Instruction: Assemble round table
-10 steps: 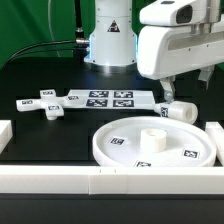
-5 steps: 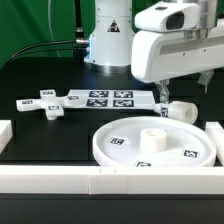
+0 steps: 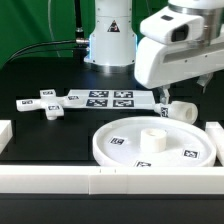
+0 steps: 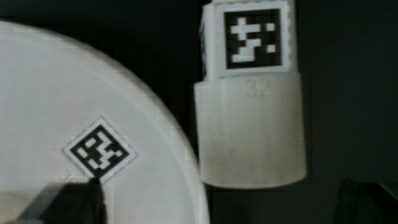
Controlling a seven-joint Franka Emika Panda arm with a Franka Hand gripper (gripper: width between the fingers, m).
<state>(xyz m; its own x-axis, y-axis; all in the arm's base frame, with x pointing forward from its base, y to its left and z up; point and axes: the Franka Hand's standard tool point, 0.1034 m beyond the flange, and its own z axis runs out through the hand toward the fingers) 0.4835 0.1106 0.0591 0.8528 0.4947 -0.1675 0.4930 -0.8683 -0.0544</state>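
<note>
With the gripper (image 3: 164, 101) spread apart above the leg (image 3: 181, 110) lying just beside the disc (image 3: 100, 152), one side could strike the disc's rim or nudge the leg rolling.

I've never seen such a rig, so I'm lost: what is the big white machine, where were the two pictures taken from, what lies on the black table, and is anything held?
The white machine is a robot arm ending in a two-fingered hand. One picture comes from a camera standing off the arm, the other from a camera on its wrist, looking past the fingers. On the black table lie furniture parts: a large white rimmed round plastic disc, a short white plastic cylinder leg on its side, and a flat white cross-shaped piece. The flat white board of printed squares is the marker board, no furniture part. The hand is open, holds nothing, and hovers over the leg.
</note>
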